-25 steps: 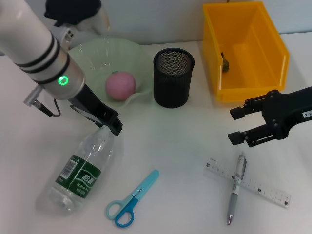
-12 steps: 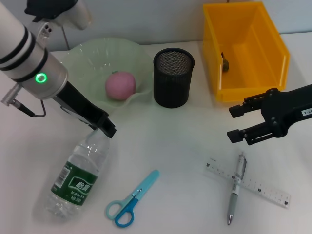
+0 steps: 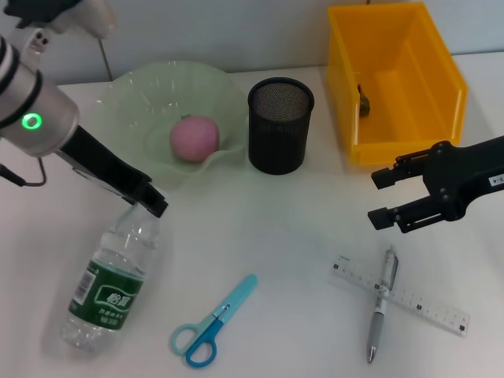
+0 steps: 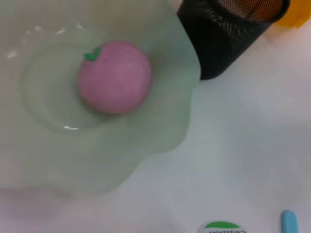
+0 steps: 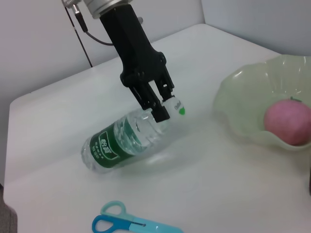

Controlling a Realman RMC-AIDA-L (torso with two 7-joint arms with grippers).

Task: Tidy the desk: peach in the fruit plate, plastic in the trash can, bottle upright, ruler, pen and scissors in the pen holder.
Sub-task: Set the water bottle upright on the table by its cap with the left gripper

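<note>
My left gripper [image 3: 152,205] is shut on the neck of the clear bottle [image 3: 106,282], which has a green label. The bottle leans with its neck raised and its base on the table; the right wrist view shows the left gripper [image 5: 163,108] pinching the capped end of the bottle [image 5: 127,141]. The pink peach [image 3: 194,138] lies in the pale green fruit plate [image 3: 134,94]. Blue scissors [image 3: 213,322] lie at the front. A clear ruler [image 3: 409,298] lies crossed under a pen [image 3: 379,309]. My right gripper [image 3: 376,199] hovers open above them. The black mesh pen holder [image 3: 280,124] stands mid-table. The plastic is out of view.
A yellow bin [image 3: 441,75] stands at the back right with a small dark item [image 3: 364,101] inside. In the left wrist view the peach [image 4: 115,76], the plate [image 4: 160,121] and the pen holder [image 4: 223,34] lie close below.
My left arm has swung to the left, drawing the bottle's neck with it. The bottle has turned and shifted left. The right gripper has stayed nearly still.
</note>
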